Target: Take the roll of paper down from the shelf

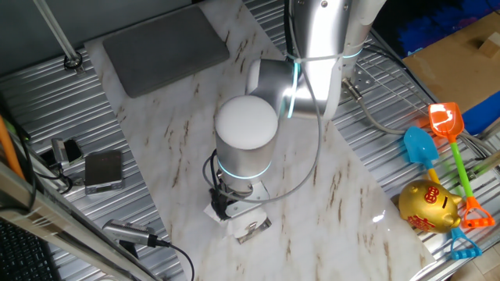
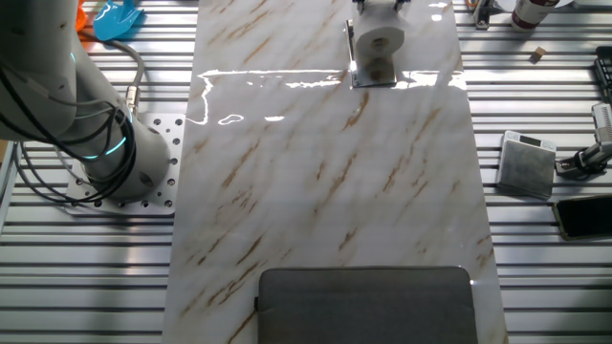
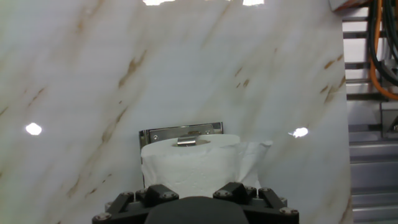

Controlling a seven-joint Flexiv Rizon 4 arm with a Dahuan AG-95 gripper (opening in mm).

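Looking along the fingers, we saw the roll of paper (image 3: pixel 189 163) sitting on the bar of the shelf (image 3: pixel 180 132), whose silver rim showed just behind it on the marble table (image 3: pixel 93 93). The gripper (image 3: pixel 194 198) hung directly above the roll, and its jaws were parted.

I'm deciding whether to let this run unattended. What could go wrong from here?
1. The white toilet-paper roll has a loose sheet hanging at its right side; fingers may pinch that instead.
2. The small silver shelf looks light and may lift with the roll.
3. The gripper may hide the contact, so its grasp could not be checked.
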